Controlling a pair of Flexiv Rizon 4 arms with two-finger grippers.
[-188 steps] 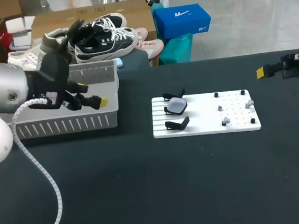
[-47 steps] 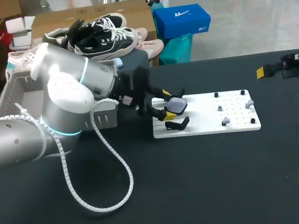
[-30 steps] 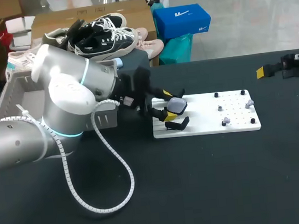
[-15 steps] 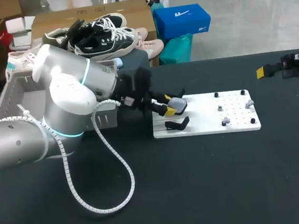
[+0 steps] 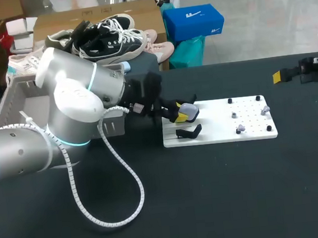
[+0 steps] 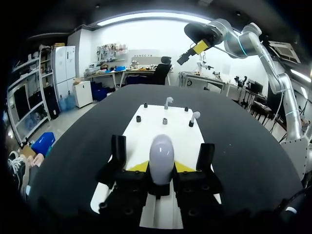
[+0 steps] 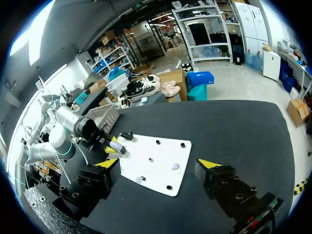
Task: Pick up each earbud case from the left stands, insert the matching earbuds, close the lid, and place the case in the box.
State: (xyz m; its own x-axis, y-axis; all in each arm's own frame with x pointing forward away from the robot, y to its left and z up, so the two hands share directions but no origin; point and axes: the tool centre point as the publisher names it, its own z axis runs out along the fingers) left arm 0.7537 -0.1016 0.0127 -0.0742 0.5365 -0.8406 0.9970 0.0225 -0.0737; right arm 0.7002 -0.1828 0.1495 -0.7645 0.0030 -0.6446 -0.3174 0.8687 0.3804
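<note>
Grey earbud case pinched from both sides by the left gripper among the black stands at the white board's left end, apparently for lifting clear, with the right gripper spread wide, idle far right.

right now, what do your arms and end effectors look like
Left arm: silver-grey rounded links, white joint caps, cyan light rings, a coiled white cable looping alongside. Right arm: silver-grey too. Left end effector and right end effector: black, blocky, two fingers tipped bright yellow.

Black table, white board, grey box
</note>
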